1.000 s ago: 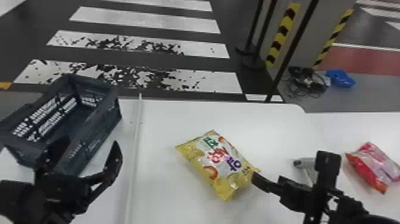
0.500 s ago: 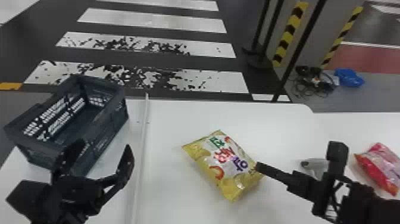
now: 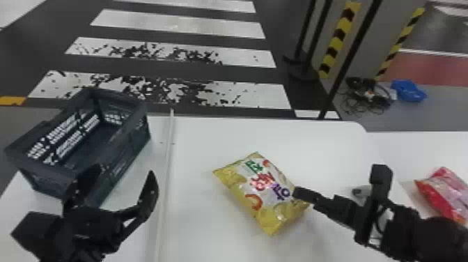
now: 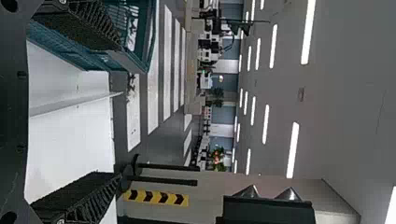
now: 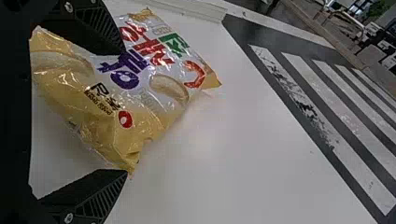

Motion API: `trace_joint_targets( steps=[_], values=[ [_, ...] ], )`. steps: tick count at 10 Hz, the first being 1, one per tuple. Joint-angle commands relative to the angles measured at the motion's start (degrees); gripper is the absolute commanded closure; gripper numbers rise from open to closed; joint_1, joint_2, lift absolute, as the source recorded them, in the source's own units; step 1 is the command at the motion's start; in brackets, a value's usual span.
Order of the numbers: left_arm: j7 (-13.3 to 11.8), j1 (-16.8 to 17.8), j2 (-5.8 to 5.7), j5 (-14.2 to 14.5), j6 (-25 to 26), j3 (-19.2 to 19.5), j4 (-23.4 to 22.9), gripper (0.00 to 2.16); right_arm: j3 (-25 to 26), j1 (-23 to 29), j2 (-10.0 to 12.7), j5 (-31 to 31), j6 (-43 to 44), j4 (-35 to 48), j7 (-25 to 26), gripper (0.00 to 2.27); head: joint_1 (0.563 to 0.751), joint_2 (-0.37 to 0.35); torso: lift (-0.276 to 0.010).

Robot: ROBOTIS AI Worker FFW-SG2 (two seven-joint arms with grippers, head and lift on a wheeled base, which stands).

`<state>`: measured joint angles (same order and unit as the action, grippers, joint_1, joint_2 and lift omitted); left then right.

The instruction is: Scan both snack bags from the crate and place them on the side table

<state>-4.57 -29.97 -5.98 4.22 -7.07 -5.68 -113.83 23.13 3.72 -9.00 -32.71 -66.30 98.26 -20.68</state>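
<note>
White table point(image 3: 205, 139), cropped by the head view's lower edge, carries a dark crate point(image 3: 122, 156), its near side partly hidden by the left jaws point(image 3: 122, 170), spread wide. Right jaws point(image 3: 338, 182), also wide, overlap the edge of a plump, shiny yellow-and-white bag point(image 3: 257, 198) on the table; contact is unclear. A crinkled red bag point(image 3: 440, 195) is cut off at right; a grey object point(image 3: 361, 191) is half hidden.

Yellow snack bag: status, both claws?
Right claw open at yellow bag, no grip. Bag on white table. Left claw open, empty, by crate. Nothing seen blocking right claw.
</note>
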Motion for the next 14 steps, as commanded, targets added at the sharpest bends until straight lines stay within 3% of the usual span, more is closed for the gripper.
trace_joint_targets(
  steps=[1,8,10,11,12,13,14],
  values=[
    [0.00,0.08,0.00,0.00,0.00,-0.03,0.36,0.03,-0.01,-0.12,-0.06,0.72,0.24,-0.79,-0.15,0.09,0.695,-0.144,-0.095],
    [-0.18,0.96,-0.09,0.26,0.00,-0.73,1.68,0.03,-1.33,-1.70,-0.06,1.24,0.42,-4.75,-1.64,0.12,0.695,-0.147,-0.095],
    [-0.18,0.96,-0.09,0.26,0.00,-0.73,1.86,0.03,-1.33,-2.40,-0.06,1.24,0.42,-5.71,-2.70,0.31,0.695,-0.140,-0.095],
    [-0.18,0.96,-0.09,0.26,0.00,-0.73,2.03,0.03,-1.33,-2.67,-0.14,1.77,0.24,-6.15,-2.70,0.76,0.695,-0.137,-0.095],
    [-0.18,0.96,-0.09,0.26,0.00,-0.73,2.03,0.03,-1.59,-2.84,-0.14,3.71,0.24,-6.07,-2.43,1.78,0.695,-0.137,-0.095],
    [-0.18,0.96,-0.09,0.26,0.00,-0.73,2.03,0.03,-1.51,-2.84,-0.14,4.41,0.42,-6.07,-1.56,2.26,0.695,-0.139,-0.095],
    [-0.18,0.96,-0.18,0.26,0.00,-0.73,2.21,0.03,-1.15,-2.67,-0.14,4.06,0.59,-6.15,-1.82,2.26,0.695,-0.147,-0.095]
  ],
)
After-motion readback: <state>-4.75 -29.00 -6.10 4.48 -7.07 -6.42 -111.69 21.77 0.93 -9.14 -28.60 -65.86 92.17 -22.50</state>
